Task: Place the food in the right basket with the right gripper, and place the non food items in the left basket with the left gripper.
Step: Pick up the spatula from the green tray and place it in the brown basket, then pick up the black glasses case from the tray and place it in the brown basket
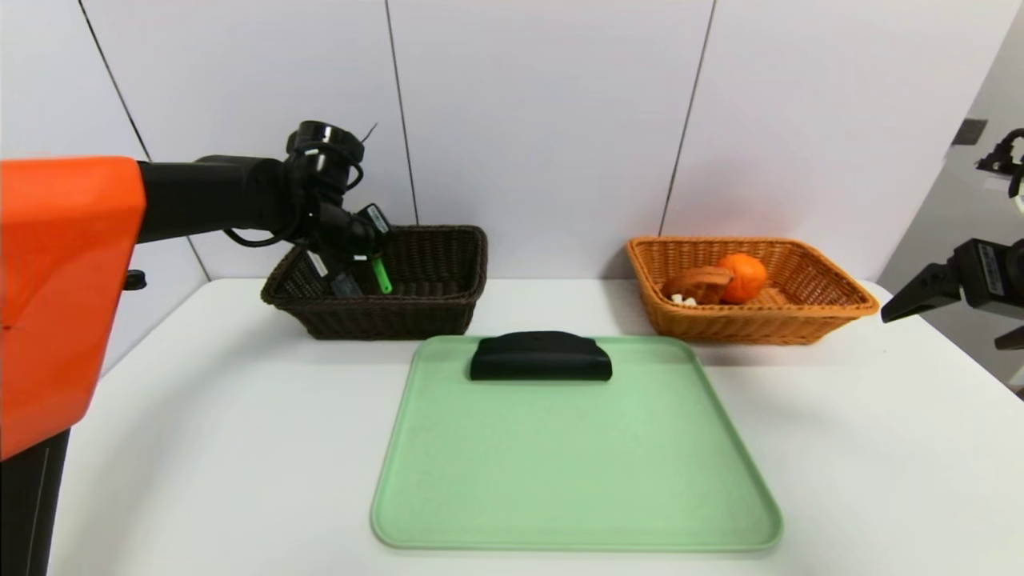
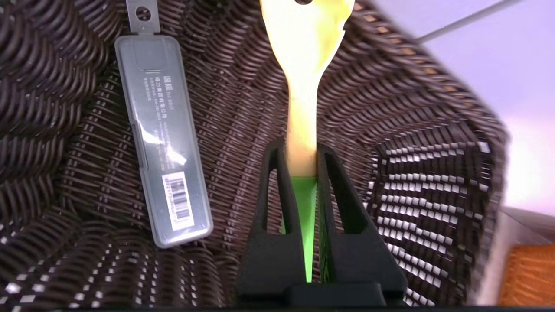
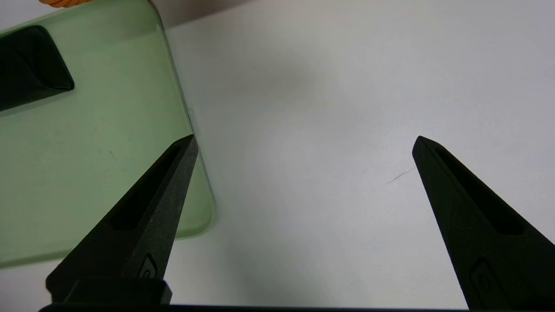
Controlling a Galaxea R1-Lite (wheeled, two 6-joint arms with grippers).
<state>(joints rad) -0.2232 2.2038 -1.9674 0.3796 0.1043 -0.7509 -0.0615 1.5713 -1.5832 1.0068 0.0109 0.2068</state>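
Both fingers of the left gripper (image 2: 302,162) clamped a green-and-yellow plastic spatula (image 2: 303,86) inside the dark wicker basket (image 2: 412,143); the right gripper (image 3: 303,143) hung wide open, holding nothing.

**Left arm stretched out, right arm held to the side**

The left arm was stretched forward and across, with its wrist bent down. The left gripper (image 2: 302,162) was pointed downward, and its two fingers (image 2: 277,182) were pressed close together on something thin. The right arm was kept far out at the right side and was raised. The right gripper (image 3: 303,143) was held spread wide, with a big gap left between its fingers (image 3: 160,203).
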